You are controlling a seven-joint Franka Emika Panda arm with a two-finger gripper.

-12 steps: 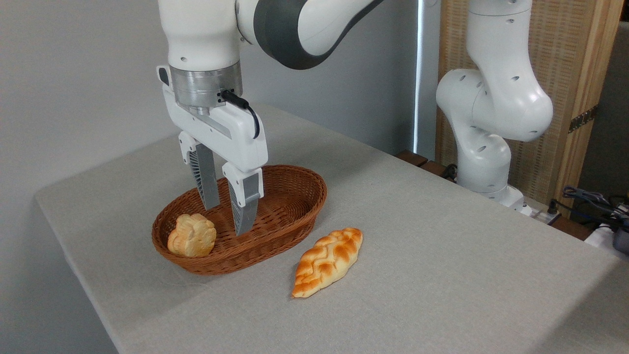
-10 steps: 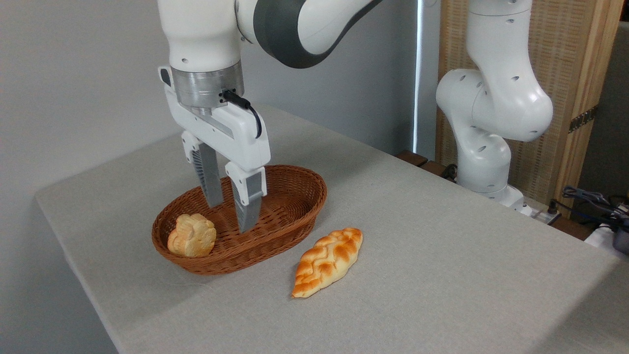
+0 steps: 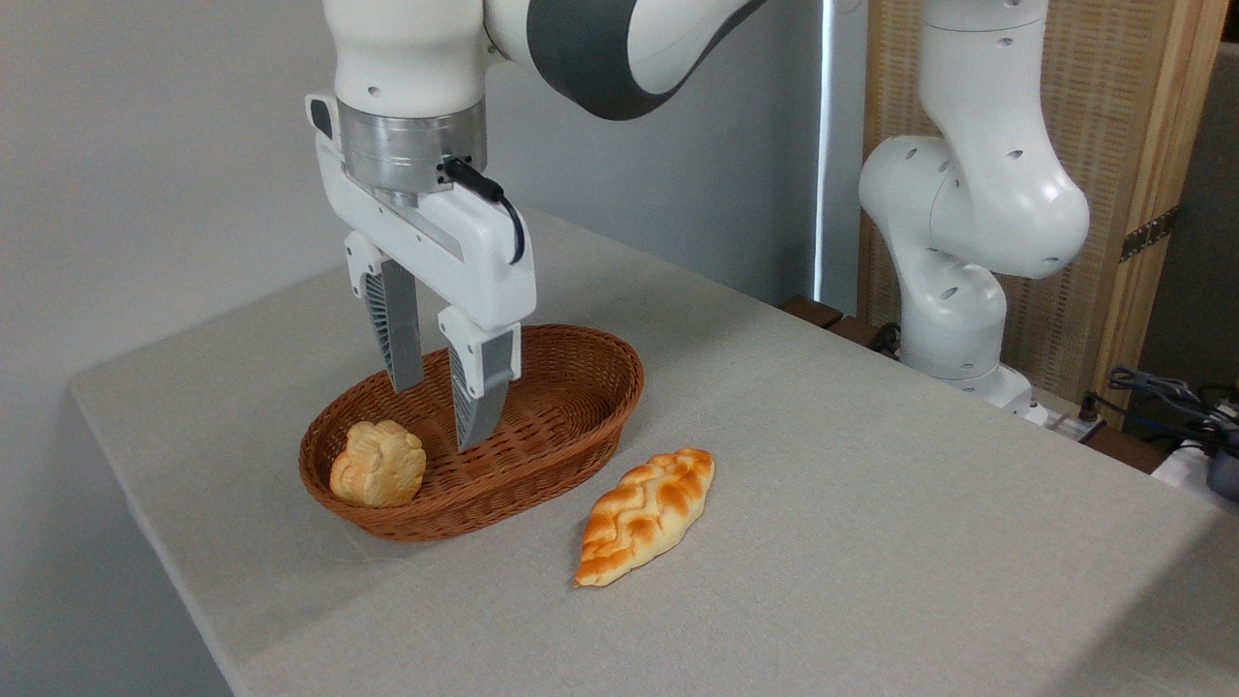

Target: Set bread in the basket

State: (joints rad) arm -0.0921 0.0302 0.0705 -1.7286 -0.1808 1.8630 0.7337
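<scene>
Tool (image 3: 440, 414) hangs over the basket (image 3: 590, 387), centre-left of frame, jaws apart, holding nothing. Bread (image 3: 646, 514) lies on the counter (image 3: 871, 503) just right of the basket, lower centre, not touching it. A small bun (image 3: 377, 464) sits in the basket's left end. Loaf looks light, crust glossy so possibly slick, maybe soft. Best bet: pinch across the wide middle, not the pointed tips.

Empty, spread gripper (image 3: 438, 414) above basket (image 3: 581, 411) (bun (image 3: 377, 464) inside), bread (image 3: 645, 515) beside it on table (image 3: 871, 542)
</scene>
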